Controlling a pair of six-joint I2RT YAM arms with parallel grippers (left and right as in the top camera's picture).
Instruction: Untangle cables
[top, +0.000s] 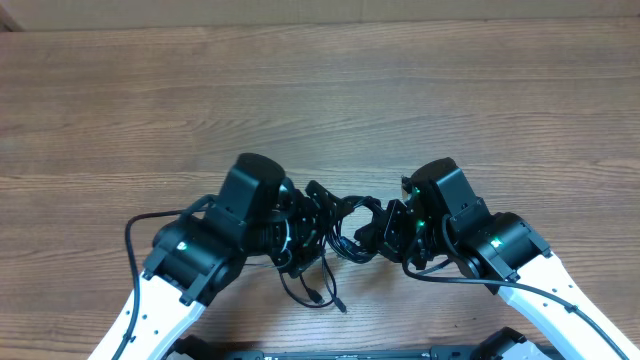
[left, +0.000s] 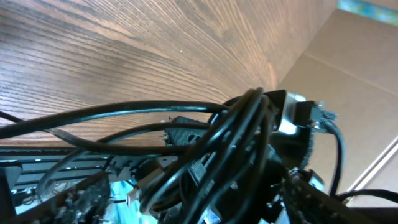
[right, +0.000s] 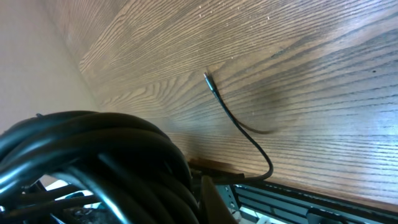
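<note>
**Cable knot between both hands, near table edge**

Overhead: the cables (top: 335, 238) are one black knot between the left hand (top: 303, 228) and the right hand (top: 380, 230), close to the near edge of the table (top: 320, 90). Both hands reach into the knot. Two cord ends (top: 338, 303) trail out of it toward the near edge. Left hand: spread, not pinching. Right hand: pressed together, but a cord nipped in it isn't visible either way.

Left wrist: cables (left: 242, 143) fill the lower frame, with several loops crossing right at the lens. Wood table (left: 124, 50) behind. Own fingers are partly hidden by the cords.

Right wrist: cables (right: 93, 149) bulk up lower left, hard against the lens. One loose cord (right: 244, 129) curves out from under them, and its tip looks to be down on the table (right: 298, 56).
</note>
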